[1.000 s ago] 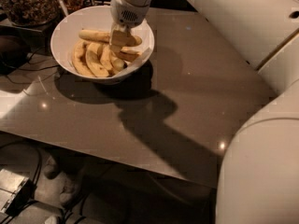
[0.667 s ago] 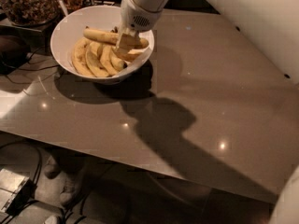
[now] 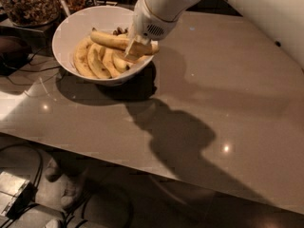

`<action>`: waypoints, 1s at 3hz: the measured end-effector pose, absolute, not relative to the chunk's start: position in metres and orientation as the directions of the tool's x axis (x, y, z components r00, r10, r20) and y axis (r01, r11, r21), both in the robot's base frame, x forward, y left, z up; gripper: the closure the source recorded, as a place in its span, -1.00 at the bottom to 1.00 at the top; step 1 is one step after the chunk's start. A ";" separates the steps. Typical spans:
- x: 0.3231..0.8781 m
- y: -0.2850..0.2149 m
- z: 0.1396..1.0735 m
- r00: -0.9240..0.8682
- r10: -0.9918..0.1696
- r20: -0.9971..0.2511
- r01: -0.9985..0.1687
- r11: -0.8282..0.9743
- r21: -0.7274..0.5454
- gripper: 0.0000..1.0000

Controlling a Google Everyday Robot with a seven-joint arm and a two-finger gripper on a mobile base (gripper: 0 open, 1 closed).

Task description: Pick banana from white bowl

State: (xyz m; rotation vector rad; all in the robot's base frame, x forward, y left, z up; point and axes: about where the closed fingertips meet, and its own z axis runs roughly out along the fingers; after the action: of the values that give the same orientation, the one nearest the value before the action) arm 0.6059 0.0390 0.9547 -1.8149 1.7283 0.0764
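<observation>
At the far left corner of the smooth, glossy grey-brown worktop (image 3: 213, 94) we see the large, round, deep white bowl (image 3: 64, 27), its glazed wall plain and its rim smooth. Over its right side the rounded, white hard-shelled arm (image 3: 166, 6) reaches down. The end effector (image 3: 132, 45) at its tip sits just inside the rim, closed narrowly on the long, nearly straight yellow banana (image 3: 107, 38). We see that banana stretched across the top of the bowl above the other fruit, its matte skin faintly smudged with brown. Its right end pokes out past the rim. Beneath it several shorter, more curved yellow bananas (image 3: 92, 61) nest side by side against the bowl's inner wall. Behind the bowl we make out a clear glass container (image 3: 28, 4) of dark brown crumbly bits. Small light spots glint on the worktop, and the arm's shadow falls dark across it.
</observation>
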 end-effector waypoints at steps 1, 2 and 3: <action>0.598 0.035 0.958 0.126 -0.887 -0.444 -0.924 0.058 -0.377 1.00; 0.566 0.023 0.970 0.075 -0.898 -0.434 -0.925 0.100 -0.367 1.00; 0.524 0.008 0.985 0.004 -0.894 -0.448 -0.909 0.183 -0.375 1.00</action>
State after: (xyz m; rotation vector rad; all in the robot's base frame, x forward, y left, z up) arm 0.5241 0.0081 0.9846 -1.6902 1.8666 0.0318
